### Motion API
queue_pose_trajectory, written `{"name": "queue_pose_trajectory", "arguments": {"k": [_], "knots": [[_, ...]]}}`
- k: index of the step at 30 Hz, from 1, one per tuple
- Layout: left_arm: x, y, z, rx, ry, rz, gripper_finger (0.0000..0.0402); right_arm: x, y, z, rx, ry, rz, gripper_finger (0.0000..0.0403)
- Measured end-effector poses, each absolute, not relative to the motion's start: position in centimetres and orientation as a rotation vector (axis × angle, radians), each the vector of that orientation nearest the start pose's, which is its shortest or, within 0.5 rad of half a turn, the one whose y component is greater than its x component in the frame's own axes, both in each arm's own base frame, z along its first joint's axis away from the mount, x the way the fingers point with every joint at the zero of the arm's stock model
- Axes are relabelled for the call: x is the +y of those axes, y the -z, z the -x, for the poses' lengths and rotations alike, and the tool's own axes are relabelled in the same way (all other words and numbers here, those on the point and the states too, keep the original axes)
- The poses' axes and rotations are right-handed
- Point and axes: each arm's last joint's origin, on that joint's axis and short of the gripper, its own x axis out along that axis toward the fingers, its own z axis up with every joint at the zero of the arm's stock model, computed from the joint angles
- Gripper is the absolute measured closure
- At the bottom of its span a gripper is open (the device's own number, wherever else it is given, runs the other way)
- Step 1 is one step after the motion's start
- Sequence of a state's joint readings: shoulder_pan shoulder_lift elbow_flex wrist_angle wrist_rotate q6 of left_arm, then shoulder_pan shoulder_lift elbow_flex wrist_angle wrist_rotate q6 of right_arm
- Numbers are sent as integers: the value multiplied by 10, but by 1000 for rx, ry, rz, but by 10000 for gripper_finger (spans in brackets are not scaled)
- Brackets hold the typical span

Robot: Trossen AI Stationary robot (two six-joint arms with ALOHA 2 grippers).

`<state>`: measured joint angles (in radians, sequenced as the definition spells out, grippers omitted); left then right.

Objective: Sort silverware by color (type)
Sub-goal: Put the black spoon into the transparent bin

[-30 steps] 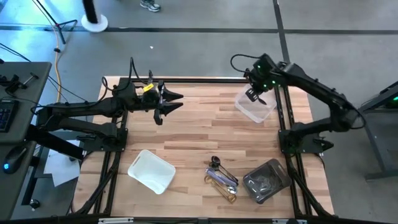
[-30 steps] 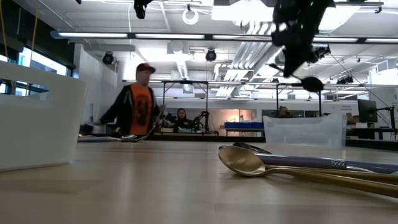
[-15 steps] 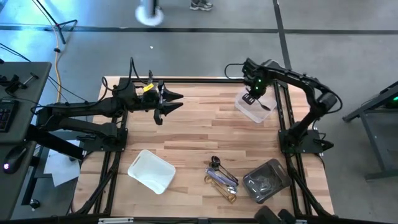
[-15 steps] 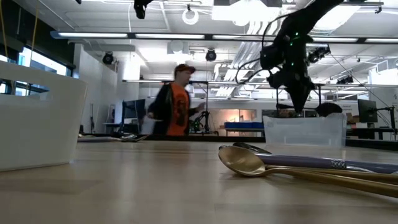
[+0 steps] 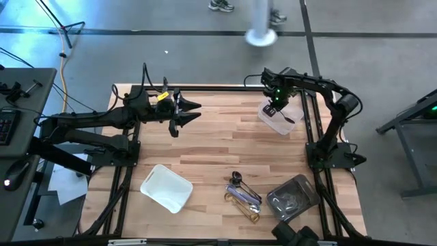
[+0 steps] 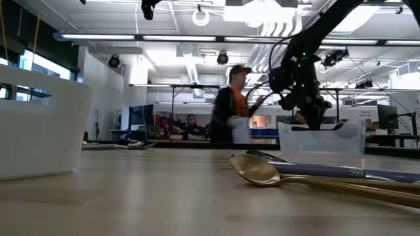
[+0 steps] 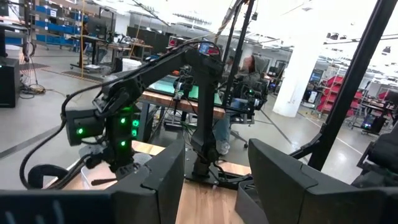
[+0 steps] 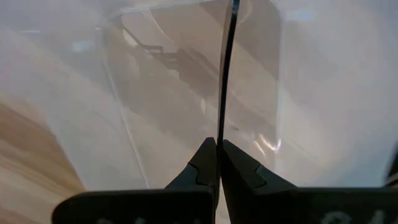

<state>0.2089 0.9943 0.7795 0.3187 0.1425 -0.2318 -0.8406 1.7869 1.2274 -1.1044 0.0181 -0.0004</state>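
Note:
My right gripper (image 5: 276, 107) hangs over the clear tray (image 5: 281, 124) at the table's far right, shut on a dark spoon (image 5: 289, 117). In the low view the spoon's bowl (image 6: 343, 124) shows behind the tray's wall (image 6: 295, 139). My left gripper (image 5: 194, 113) waits open and high over the far left, holding nothing. The remaining silverware (image 5: 243, 195), gold, silver and dark, lies in a loose pile on the wood at the near right. In the low view a gold spoon (image 6: 262, 172) lies in front. My right gripper pinches the dark spoon's thin handle (image 8: 219, 130) between its two fingertips (image 8: 205, 163), coming from above and pointing down. The spoon reaches sideways from the fingers toward the table's right edge, its bowl low inside the clear tray. Whether it touches the tray's floor, I cannot tell.
A white tray (image 5: 166, 187) stands at the near left. A dark tray (image 5: 292, 198) with utensils inside stands at the near right beside the pile. Bare wood lies in the table's middle. Beyond the table a person (image 6: 233, 111) walks past.
My right gripper has come down from above the clear tray to its rim, tipping until it points straight down, still shut on the dark spoon. The spoon has sunk from well above the tray to inside its walls.

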Motion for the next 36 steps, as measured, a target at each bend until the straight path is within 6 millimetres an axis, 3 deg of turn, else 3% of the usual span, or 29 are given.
{"name": "queue_pose_trajectory", "arguments": {"k": [6,36], "knots": [[42,-341,-220,-110,-54,213,234,-232,-178,-207,1568,645,-684,403],[42,-341,-220,-110,-54,213,234,-241,-178,-205,1453,853,-850,403]]}}
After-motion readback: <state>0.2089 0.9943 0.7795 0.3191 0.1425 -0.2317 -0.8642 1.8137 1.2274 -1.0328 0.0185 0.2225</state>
